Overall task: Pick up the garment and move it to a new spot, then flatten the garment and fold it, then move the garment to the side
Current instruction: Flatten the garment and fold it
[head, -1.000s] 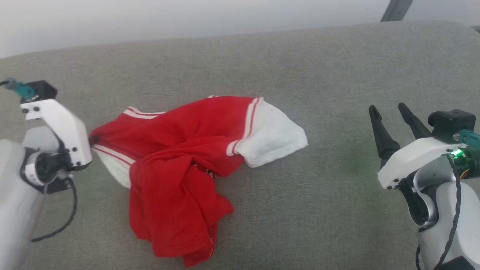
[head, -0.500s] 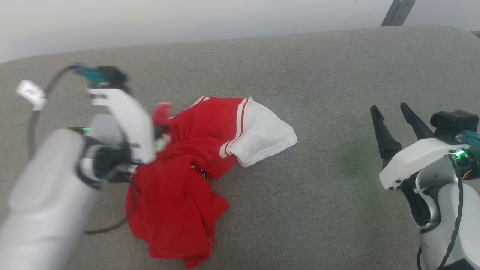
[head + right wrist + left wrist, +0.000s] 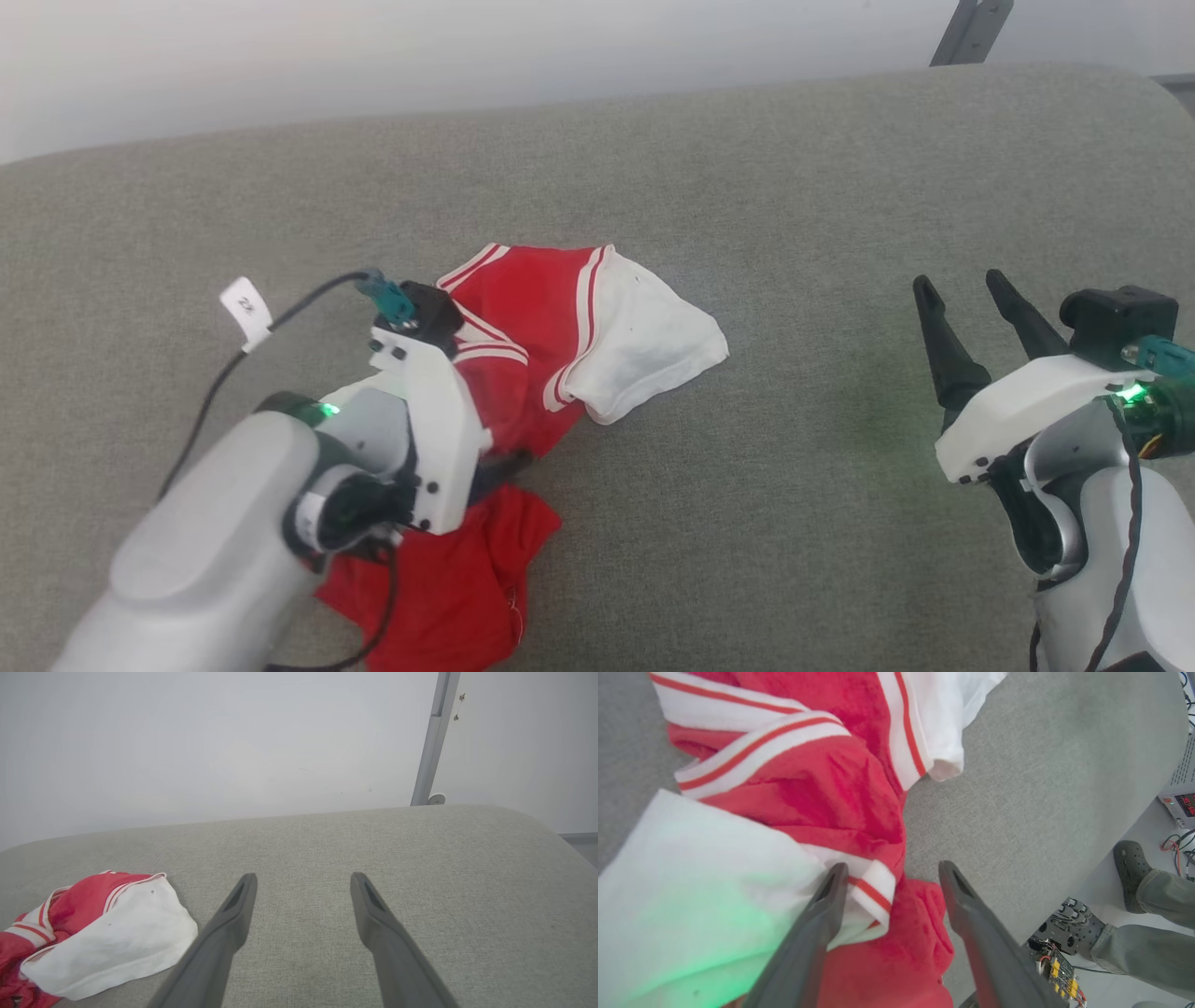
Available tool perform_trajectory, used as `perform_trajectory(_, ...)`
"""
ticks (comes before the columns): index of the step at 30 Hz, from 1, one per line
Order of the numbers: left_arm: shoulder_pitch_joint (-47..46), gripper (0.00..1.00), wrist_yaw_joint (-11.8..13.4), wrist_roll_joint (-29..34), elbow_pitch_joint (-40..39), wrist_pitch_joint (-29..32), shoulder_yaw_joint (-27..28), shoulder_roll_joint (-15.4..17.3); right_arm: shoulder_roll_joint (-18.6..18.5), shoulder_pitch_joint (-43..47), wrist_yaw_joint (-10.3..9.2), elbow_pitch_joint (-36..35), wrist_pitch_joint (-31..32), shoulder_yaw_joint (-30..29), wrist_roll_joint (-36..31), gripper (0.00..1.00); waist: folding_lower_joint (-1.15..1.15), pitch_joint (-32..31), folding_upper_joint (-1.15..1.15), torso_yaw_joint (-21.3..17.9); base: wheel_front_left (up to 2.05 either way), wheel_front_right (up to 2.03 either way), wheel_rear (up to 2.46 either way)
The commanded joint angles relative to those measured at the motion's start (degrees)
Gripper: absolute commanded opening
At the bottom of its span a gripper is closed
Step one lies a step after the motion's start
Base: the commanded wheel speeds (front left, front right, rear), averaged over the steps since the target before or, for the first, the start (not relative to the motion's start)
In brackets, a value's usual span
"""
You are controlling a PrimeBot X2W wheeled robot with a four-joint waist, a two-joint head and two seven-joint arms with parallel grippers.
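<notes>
The garment (image 3: 527,299), a red shirt with white sleeves and red-and-white striped trim, lies crumpled on the grey cushion (image 3: 794,187). One white sleeve (image 3: 644,341) sticks out to the right. My left arm (image 3: 429,420) hangs over the garment's middle and hides part of it. In the left wrist view my left gripper (image 3: 893,882) is open just above the garment (image 3: 808,779), a striped cuff (image 3: 873,891) lying between its fingers. My right gripper (image 3: 962,285) stands open far to the right, clear of the cloth. The right wrist view has that gripper (image 3: 302,879) over bare cushion, the garment (image 3: 107,924) at lower left.
The cushion's rounded far edge meets a pale wall, with a grey metal post (image 3: 971,28) at the back right. Beyond the cushion's edge, the left wrist view shows a person's shoe (image 3: 1129,868), a circuit board (image 3: 1057,970) and a power supply (image 3: 1181,805).
My left arm swung from the garment's left end rightward over its middle, bringing that end along. The cloth is now bunched more tightly. The right arm has stayed put.
</notes>
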Motion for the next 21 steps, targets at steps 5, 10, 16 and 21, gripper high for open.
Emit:
perform_trajectory(5, -1.94, 1.0, -0.24, 0.17, -1.59, 1.35, 1.38, 2.77, -0.02, 0.74, 0.02, 0.42, -0.35, 0.3, -0.23, 1.0, 0.0, -0.7, 0.0, -0.03, 0.0, 0.0, 0.0)
perform_trajectory(10, -3.9, 1.0, 1.03, -0.07, -2.99, 2.81, 2.8, 4.73, 0.11, 1.0, 0.02, 0.59, -0.62, 0.41, 0.07, 1.0, 0.0, -1.09, 0.0, -0.36, 0.0, 0.0, 0.0)
perform_trajectory(16, -6.17, 1.0, 1.93, 2.85, -1.92, 2.71, 2.98, 6.78, -0.03, 0.45, 0.02, 0.44, -0.73, 0.62, 0.43, 1.0, 0.0, -0.44, 0.0, -1.09, 0.0, 0.0, 0.0)
perform_trajectory(21, -6.88, 1.0, 1.18, 3.81, 4.42, 1.56, 2.3, 6.94, -0.25, -0.42, 0.02, 0.44, -0.79, 0.8, 0.52, 1.0, 0.0, 1.09, 0.0, -2.26, 0.0, 0.0, 0.0)
